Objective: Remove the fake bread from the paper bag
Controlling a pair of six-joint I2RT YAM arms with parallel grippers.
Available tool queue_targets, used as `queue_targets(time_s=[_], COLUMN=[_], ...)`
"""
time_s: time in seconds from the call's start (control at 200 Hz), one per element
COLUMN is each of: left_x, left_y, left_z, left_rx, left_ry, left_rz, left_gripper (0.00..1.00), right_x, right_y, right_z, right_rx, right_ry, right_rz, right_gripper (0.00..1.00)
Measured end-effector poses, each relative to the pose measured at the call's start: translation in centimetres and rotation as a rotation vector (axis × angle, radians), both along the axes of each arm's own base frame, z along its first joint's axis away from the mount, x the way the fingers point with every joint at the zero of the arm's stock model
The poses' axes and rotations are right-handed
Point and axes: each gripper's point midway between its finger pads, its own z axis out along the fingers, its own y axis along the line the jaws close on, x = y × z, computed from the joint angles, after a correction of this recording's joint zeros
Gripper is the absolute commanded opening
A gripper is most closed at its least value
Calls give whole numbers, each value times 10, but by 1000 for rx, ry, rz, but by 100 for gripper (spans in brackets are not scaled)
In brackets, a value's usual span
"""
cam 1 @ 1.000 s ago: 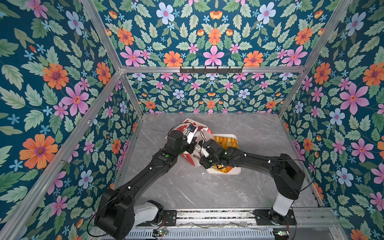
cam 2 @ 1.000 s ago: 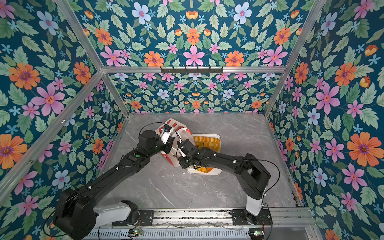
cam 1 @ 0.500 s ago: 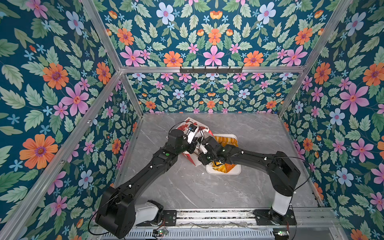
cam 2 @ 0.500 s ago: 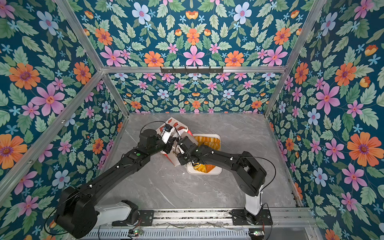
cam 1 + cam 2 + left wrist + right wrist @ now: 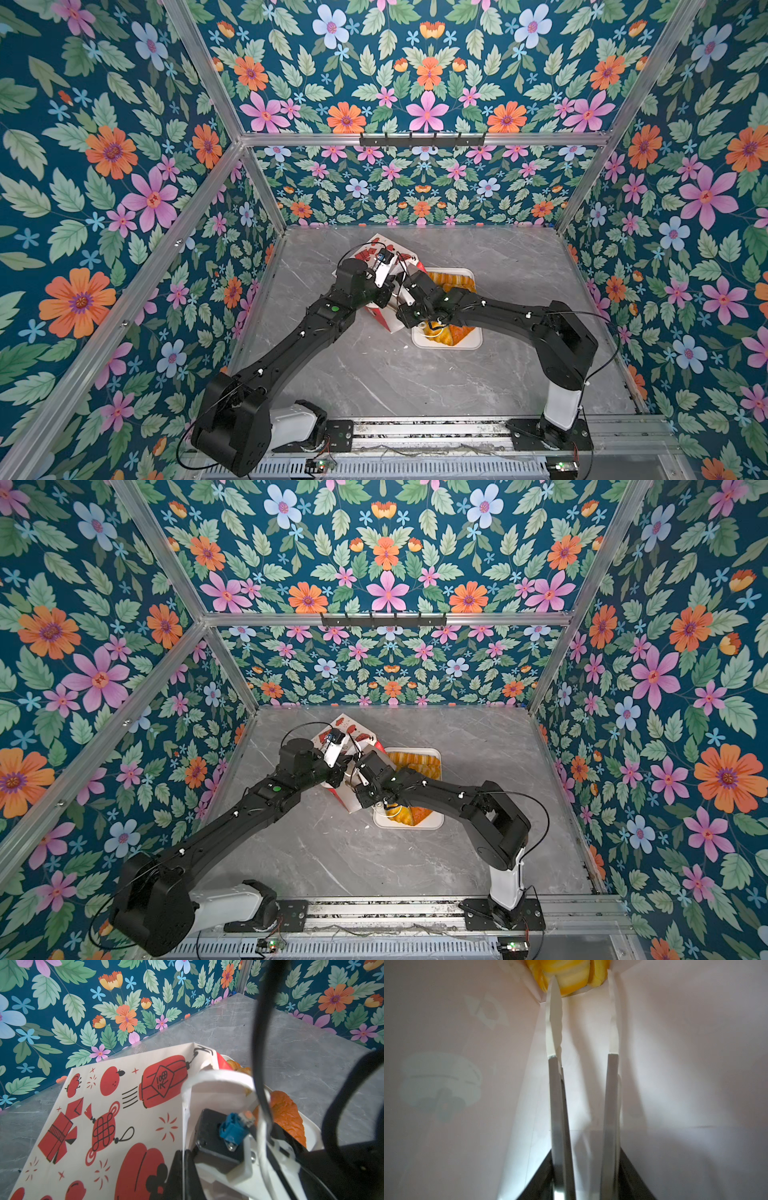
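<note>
Right pincer (image 5: pixel 581 985): inside paper bag (image 5: pixel 116 1105), jaws apart, tips flanking yellow striped fake bread (image 5: pixel 571 978) at bag's far end; contact unclear, bread cut off by frame. Left pincer (image 5: pixel 184 1167): clamped on bag rim, tips barely visible. More bread in white tray (image 5: pixel 473 343) beside bag. Left arm (image 5: pixel 316 328), right arm (image 5: pixel 511 309) stretched forward, converging over surface (image 5: pixel 415 382).

Both top views: you get even, bright light, faint soft shadows on the table (image 5: pixel 415 382). Left wrist view: the cable (image 5: pixel 261 1032) near the lens is blurred dark. Right wrist view: pale pink glow through the paper bag (image 5: pixel 467 1126), bread (image 5: pixel 571 976) out of focus, edges soft.
</note>
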Motion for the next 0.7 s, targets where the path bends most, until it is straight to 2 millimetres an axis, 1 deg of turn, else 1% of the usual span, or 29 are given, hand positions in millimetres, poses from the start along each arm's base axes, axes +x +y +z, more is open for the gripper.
queue_targets(time_s=[0.105, 0.34, 0.7], left_x=[0, 0, -2], left_y=[0, 1, 2], left_z=[0, 2, 0], left_rx=[-3, -12, -10], left_ry=[3, 4, 8], left_rz=[1, 7, 8], left_gripper=[0, 0, 0], right_x=[4, 9, 6], right_y=[-1, 5, 11], right_z=[0, -6, -10], right_rx=[1, 27, 85], right_ry=[-5, 17, 36], right_rz=[-8, 4, 36], right_gripper=[46, 47, 30])
